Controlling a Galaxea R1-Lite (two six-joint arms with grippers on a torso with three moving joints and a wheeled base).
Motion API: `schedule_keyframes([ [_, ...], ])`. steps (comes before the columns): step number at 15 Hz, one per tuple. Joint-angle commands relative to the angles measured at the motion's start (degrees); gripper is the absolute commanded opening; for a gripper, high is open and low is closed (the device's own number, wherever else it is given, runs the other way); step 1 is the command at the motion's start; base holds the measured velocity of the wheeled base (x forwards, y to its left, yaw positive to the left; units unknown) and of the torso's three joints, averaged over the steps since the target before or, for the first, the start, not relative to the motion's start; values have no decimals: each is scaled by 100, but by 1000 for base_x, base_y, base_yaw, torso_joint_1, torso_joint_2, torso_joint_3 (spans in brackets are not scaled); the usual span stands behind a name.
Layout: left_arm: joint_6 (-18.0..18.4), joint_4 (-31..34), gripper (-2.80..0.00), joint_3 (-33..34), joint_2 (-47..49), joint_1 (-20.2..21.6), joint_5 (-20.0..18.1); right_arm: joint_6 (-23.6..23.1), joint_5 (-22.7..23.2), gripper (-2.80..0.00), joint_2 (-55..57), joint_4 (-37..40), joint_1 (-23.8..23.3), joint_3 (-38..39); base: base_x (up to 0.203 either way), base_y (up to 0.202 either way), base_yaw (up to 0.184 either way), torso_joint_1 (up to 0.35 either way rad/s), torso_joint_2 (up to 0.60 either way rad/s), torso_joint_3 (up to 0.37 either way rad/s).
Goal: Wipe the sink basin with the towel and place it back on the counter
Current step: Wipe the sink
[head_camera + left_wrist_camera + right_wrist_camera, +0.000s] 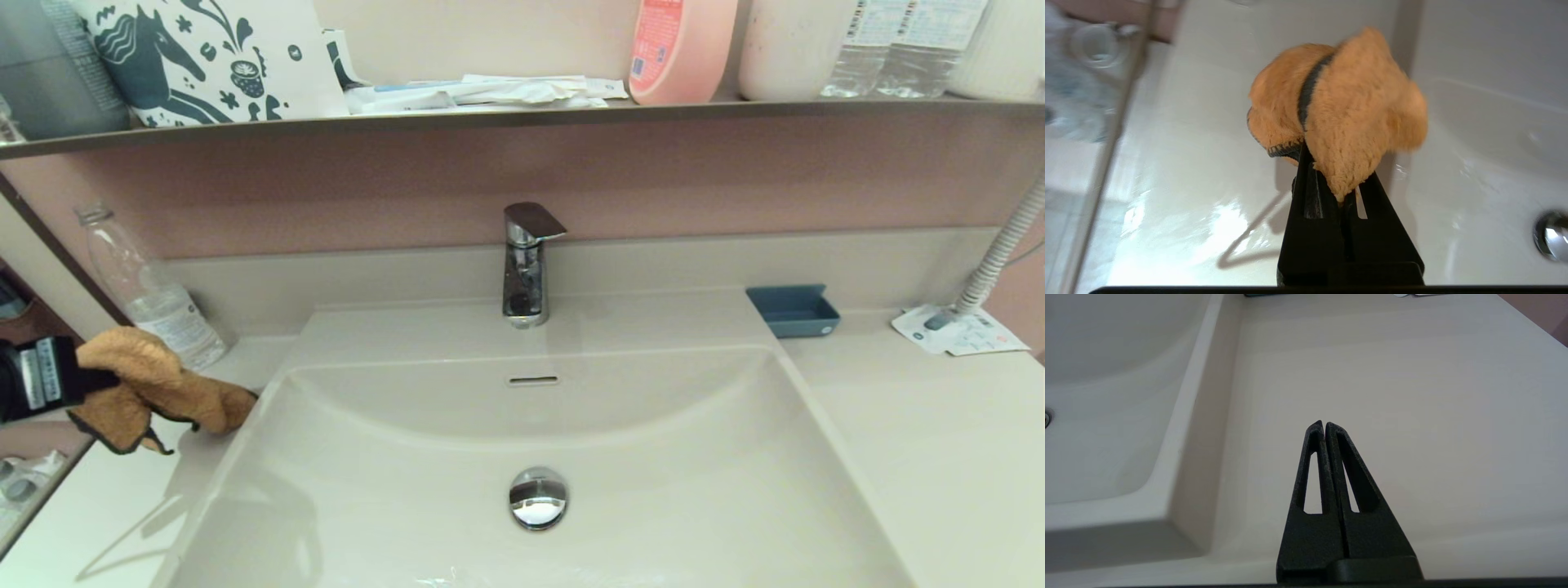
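**Towel in the air at the sink's left edge**

The left gripper is pinching the towel, its fingers clamped tight on a fold while the rest is bunching out beyond the tips. The cloth is hanging over the counter, just beside the left rim of the sink basin. The arm is reaching in at a downward slant from the far left. Either wiping or setting down looks next; I cannot tell which. The right gripper is idling closed and empty over the right counter.
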Motion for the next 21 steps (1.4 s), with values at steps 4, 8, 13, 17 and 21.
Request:
schedule_keyframes([
  [4, -15, 571, -280, 26, -790, 641, 207, 3, -2, -280, 5, -9, 0, 0, 0, 0, 0, 0, 0, 0],
  [8, -12, 2025, -280, -156, -1403, 1096, 305, 5, -2, -280, 5, -2, 0, 0, 0, 0, 0, 0, 0, 0],
  [13, -4, 2170, -280, 51, -1343, 1549, 418, -4, -2, -280, 5, -2, 0, 0, 0, 0, 0, 0, 0, 0],
  [17, -4, 2170, -280, 174, -1193, 1810, 734, 1, -2, -280, 5, -3, -9, 0, 0, 0, 0, 0, 0, 0],
  [21, -12, 2170, 0, 236, -1201, 1920, 848, 5, -2, -280, 5, -10, -6, 0, 0, 0, 0, 0, 0, 0],
])
